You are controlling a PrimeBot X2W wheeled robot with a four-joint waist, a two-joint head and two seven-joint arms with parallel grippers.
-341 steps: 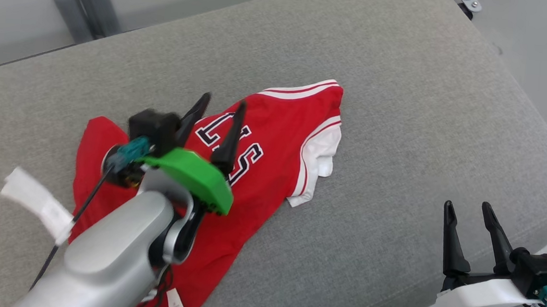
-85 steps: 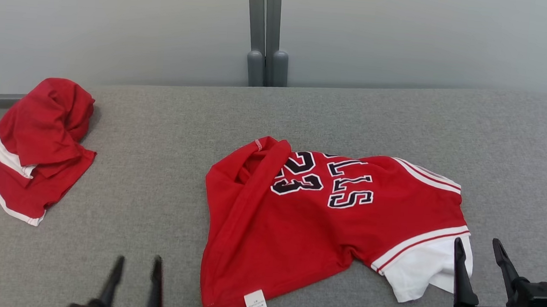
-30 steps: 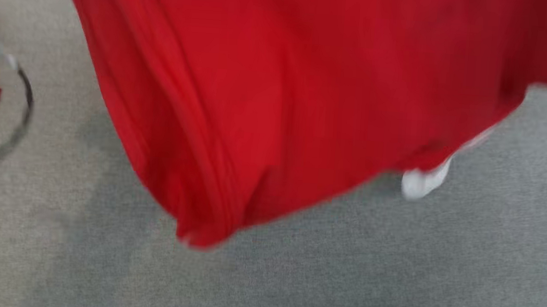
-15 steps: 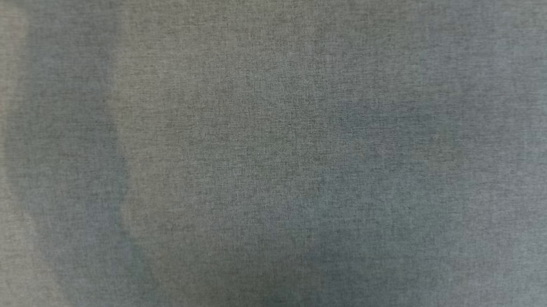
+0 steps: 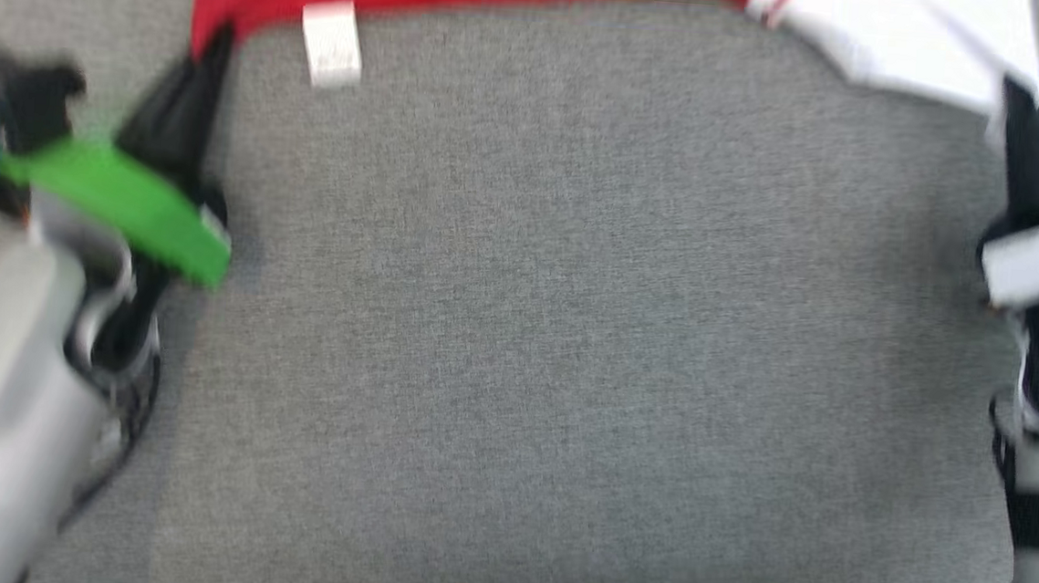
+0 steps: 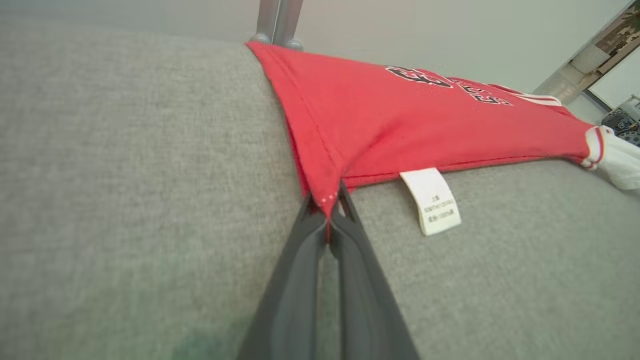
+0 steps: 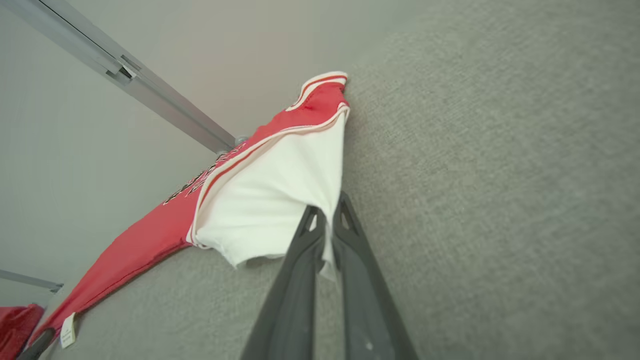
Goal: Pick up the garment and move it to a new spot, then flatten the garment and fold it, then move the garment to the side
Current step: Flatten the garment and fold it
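The grey cushion carries everything and has a fine woven cover. On it lies a garment, a red sport shirt spread almost flat, with its low hem turned toward the near edge of the cushion but well apart from that edge. In the left wrist view its far corner reaches the back edge of the cushion, just beside a grey metal post. The cloth is bright red with stitched hems. One side ends in a white sleeve trimmed with thin red and white stripes.

A second red cloth shows at the far left side of the cushion in the right wrist view; its shape I cannot tell.

There are two grippers. The left gripper has its fingers pressed together on the red hem corner of the garment. The right gripper is clamped on the edge of the white sleeve, on the opposite corner.

Black signs with white outline are printed on the chest, but they are seen too slanted to read. One small white label hangs from the hem, near the left gripper. It has some lines of tiny print which are not readable.
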